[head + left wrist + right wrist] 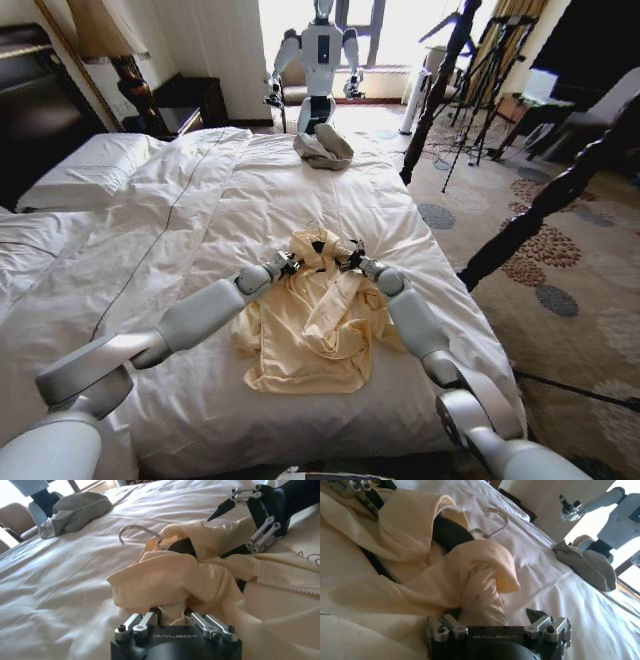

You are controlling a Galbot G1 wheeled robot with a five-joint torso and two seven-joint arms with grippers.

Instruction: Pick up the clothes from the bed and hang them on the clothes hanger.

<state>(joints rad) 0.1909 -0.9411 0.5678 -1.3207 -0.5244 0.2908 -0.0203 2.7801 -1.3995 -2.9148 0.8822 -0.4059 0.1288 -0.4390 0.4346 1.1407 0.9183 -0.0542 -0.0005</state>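
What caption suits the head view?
With the right gripper open at the collar, the left gripper pinches the cream top by its hanger on the bed.

Both arms wore smooth pale-grey shells with rounded joints. The left gripper (172, 619) and right gripper (496, 619) had black housings lettered GALBOT, silver linkage fingers and visible screws.

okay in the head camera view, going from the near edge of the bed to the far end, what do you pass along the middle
Cream-yellow top → the left gripper and right gripper, level with each other at the top's collar → the hanger's hook → bare white duvet → grey-beige cloth bundle → a white robot beyond the bed.
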